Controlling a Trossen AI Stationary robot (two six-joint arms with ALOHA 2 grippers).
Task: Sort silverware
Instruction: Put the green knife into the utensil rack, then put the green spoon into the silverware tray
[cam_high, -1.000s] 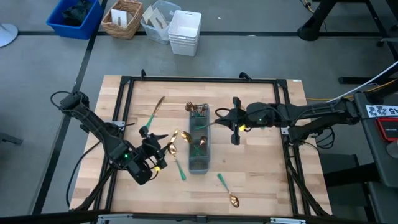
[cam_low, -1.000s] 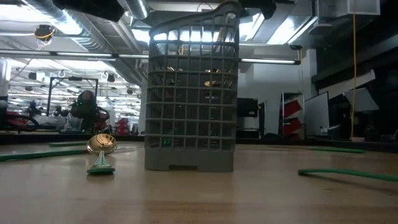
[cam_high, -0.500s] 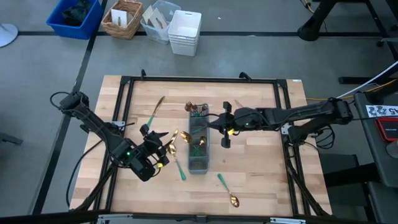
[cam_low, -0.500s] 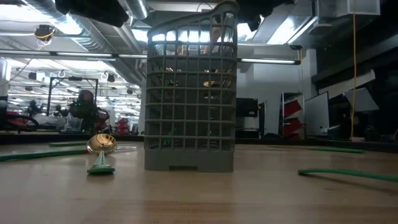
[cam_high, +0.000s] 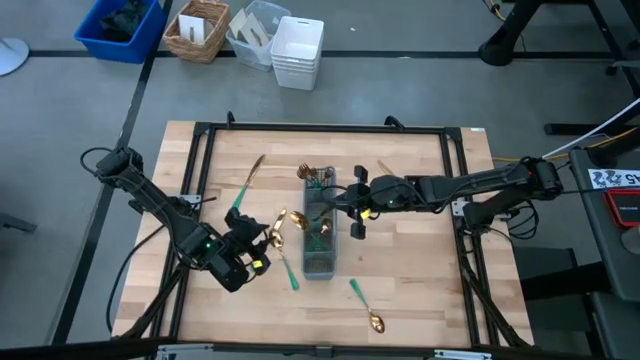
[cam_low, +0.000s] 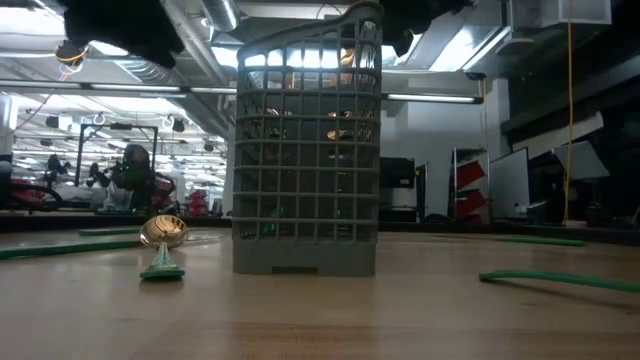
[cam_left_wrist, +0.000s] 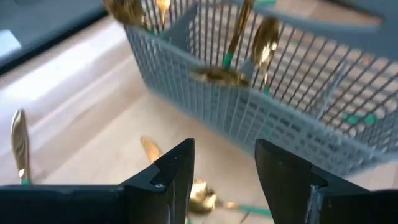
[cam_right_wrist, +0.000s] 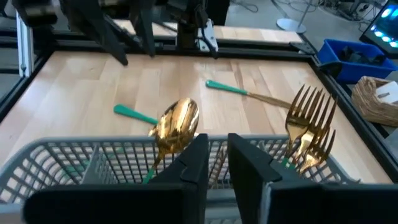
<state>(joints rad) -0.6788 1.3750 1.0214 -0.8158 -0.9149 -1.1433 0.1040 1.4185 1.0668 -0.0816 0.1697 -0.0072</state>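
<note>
Risk noted: loose silverware beside the caddy, both claws working close to it.

We find the left claw (cam_high: 252, 243) with fingers apart, empty, above the bench (cam_high: 420, 260); a spoon (cam_high: 278, 222) lies just ahead of it, between claw and caddy (cam_high: 320, 262), where a careless descent could push it against the mesh. The right claw (cam_high: 353, 203) hangs over the caddy's edge, fingers narrowly apart, holding nothing; in our judgement it could snag the wall on withdrawal. Another spoon (cam_high: 368, 311) lies well apart.
</note>
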